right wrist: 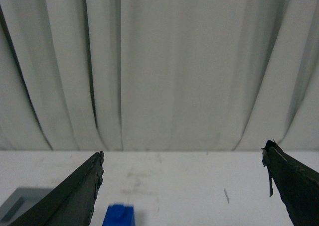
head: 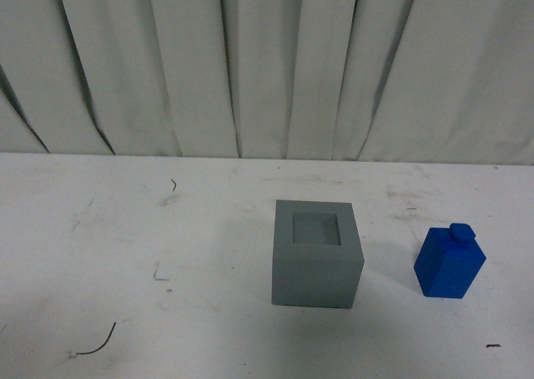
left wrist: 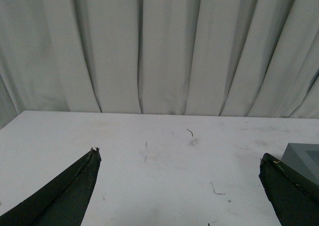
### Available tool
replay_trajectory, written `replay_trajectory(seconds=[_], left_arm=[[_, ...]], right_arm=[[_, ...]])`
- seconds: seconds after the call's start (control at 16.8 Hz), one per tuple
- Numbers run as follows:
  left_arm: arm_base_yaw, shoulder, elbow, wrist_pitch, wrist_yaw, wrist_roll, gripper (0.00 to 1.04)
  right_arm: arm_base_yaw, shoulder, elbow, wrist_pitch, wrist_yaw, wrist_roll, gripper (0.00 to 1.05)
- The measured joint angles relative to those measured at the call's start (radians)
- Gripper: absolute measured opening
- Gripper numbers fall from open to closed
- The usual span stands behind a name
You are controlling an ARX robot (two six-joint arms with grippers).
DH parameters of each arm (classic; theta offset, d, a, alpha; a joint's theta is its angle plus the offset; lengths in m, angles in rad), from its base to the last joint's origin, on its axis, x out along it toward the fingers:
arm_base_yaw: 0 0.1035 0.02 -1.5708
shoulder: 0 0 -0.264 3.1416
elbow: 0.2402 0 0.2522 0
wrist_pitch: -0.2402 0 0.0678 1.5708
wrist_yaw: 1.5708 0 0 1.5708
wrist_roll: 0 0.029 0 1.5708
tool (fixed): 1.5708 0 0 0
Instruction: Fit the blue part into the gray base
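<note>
Right claw (right wrist: 183, 154) spread, blue part (right wrist: 119, 215) ahead near one finger; left claw (left wrist: 179, 155) spread, gray base (left wrist: 304, 159) alongside.

The gray base (head: 317, 266) and the blue part (head: 450, 262) stand apart, open surface (head: 125, 237) between them and all around; only the curtain (head: 250, 62) closes off the far edge

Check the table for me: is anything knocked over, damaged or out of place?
Nothing serious. The gray base stands upright with its recess empty. The blue part stands upright to its right, apart from it but turned at an angle to it. The table carries scuff marks and a thin dark strand near the front left.
</note>
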Motion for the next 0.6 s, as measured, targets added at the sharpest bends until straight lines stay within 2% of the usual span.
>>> replay_trajectory(seconds=[0.06, 0.18, 0.24, 0.36, 0.6], left_arm=[[0.0, 0.0, 0.0, 0.0, 0.0, 0.0, 0.98], [0.0, 0.0, 0.0, 0.0, 0.0, 0.0, 0.98], [0.0, 0.0, 0.0, 0.0, 0.0, 0.0, 0.98], [0.0, 0.0, 0.0, 0.0, 0.0, 0.0, 0.98], [0.0, 0.0, 0.0, 0.0, 0.0, 0.0, 0.98]], right_arm=[[-0.022, 0.191, 0.081, 0.175, -0.033, -0.019, 0.98], [-0.021, 0.544, 0.267, 0.352, -0.067, -0.083, 0.98], [-0.023, 0.736, 0.384, 0.36, -0.09, -0.141, 0.98], [-0.02, 0.94, 0.55, 0.262, -0.148, -0.251, 0.98], [-0.014, 1.04, 0.67, 0.14, -0.201, -0.341, 0.98]])
